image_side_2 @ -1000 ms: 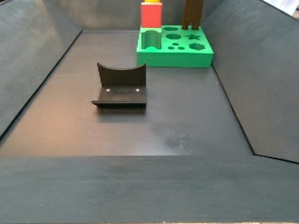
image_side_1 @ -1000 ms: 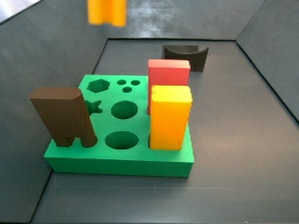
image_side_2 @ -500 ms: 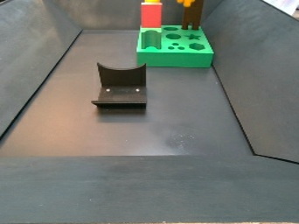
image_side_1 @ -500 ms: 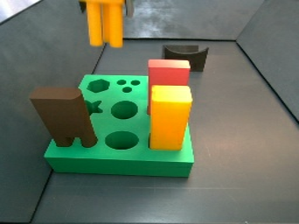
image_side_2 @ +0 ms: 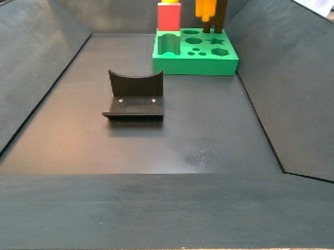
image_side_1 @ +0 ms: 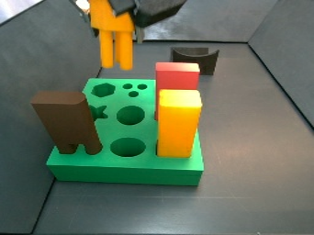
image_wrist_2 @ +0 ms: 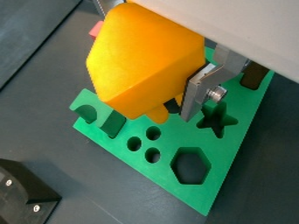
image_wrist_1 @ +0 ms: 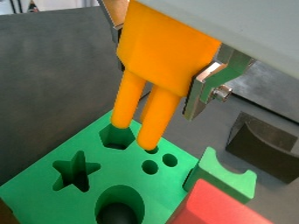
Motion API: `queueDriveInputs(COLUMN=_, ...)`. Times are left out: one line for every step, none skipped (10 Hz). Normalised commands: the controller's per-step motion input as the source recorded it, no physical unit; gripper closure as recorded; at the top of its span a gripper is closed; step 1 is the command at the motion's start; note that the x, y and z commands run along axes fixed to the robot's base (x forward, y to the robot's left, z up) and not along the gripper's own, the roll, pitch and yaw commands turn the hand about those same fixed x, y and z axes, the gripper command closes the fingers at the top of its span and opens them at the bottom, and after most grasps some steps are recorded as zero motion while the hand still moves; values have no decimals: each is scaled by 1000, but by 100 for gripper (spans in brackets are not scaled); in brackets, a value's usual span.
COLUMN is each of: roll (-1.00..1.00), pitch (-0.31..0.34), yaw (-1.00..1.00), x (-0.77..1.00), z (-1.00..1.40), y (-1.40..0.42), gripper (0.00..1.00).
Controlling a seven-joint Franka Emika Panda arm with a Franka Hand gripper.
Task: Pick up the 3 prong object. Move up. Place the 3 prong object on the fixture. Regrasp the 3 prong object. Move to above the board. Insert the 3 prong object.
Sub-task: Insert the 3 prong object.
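1. Wrist views: my gripper (image_wrist_1: pixel 176 66) is clamped on the 3 prong object (image_wrist_1: pixel 158 70), one silver finger (image_wrist_2: pixel 201 89) flat against its side; the prongs point down over the small round holes and hexagon hole of the board (image_wrist_1: pixel 47 166).
2. Side view: the 3 prong object (image_side_1: pixel 116 35) hangs above the back of the green board (image_side_1: pixel 123 165), apart from its top.
3. On the board stand a brown two-legged block (image_side_1: pixel 66 121), an orange-yellow rectangular block (image_side_1: pixel 179 121) and a red block (image_side_1: pixel 177 75).
4. The fixture (image_side_2: pixel 133 96) sits on the floor, well apart from the board (image_side_2: pixel 196 61).
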Motion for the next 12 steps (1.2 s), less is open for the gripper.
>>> queueDriveInputs(roll=117, pitch=0, yaw=-60, x=0, z=-257, y=6, gripper=100)
queueDriveInputs(roll=277, pitch=-163, yaw=-103, x=37, z=-577, y=3, gripper=100)
queueDriveInputs(roll=307, pitch=-209, yaw=-154, x=0, z=-486, y=-11, gripper=100)
queueDriveInputs(roll=196, pitch=-349, yaw=-177, x=-74, z=-400, y=-57, gripper=100)
queueDriveInputs(roll=0, pitch=-41, yaw=0, x=0, z=-29, y=0, gripper=100)
queueDriveInputs(roll=0, pitch=-4, yaw=0, x=0, z=0, y=0, gripper=100)
queueDriveInputs(roll=16, pitch=-70, yaw=11, x=0, z=-31, y=-14, gripper=100)
queueDriveInputs(roll=133, pitch=0, yaw=60, x=0, z=-243, y=-14, gripper=100)
queueDriveInputs(roll=176, pitch=63, yaw=-151, x=0, z=-254, y=66, gripper=100)
queueDriveInputs(roll=153, pitch=64, yaw=-369, x=0, z=-171, y=80, gripper=100)
queueDriveInputs(roll=127, pitch=-66, yaw=-574, x=51, z=-154, y=51, gripper=100)
queueDriveInputs(roll=129, pitch=-163, yaw=-569, x=-23, z=-91, y=0, gripper=100)
